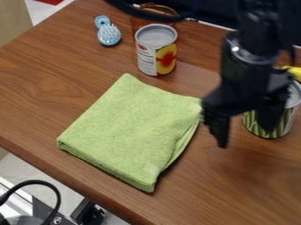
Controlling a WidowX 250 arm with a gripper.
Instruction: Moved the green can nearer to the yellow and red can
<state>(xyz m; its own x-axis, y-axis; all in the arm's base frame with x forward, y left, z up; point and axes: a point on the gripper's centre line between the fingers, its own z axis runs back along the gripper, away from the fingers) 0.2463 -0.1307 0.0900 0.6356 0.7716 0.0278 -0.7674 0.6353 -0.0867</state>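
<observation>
The gripper [245, 135] hangs at the right of the view with its fingers spread apart, the gap between them holding nothing. Behind its right finger stands the green can [287, 119], upright, with green stripes on its label and partly hidden by that finger. Whether finger and can touch, I cannot tell. The yellow and red can [166, 58] is upright at the upper middle, to the left of the arm and well apart from the green can.
A folded green cloth [132, 127] lies mid-table, just left of the gripper. Near the top left is a blue brush [108, 34]. An amber glass item [136, 22] sits behind the yellow and red can. Something yellow [294, 71] shows beyond the green can. The wooden table's [76, 169] front edge slants across the lower left.
</observation>
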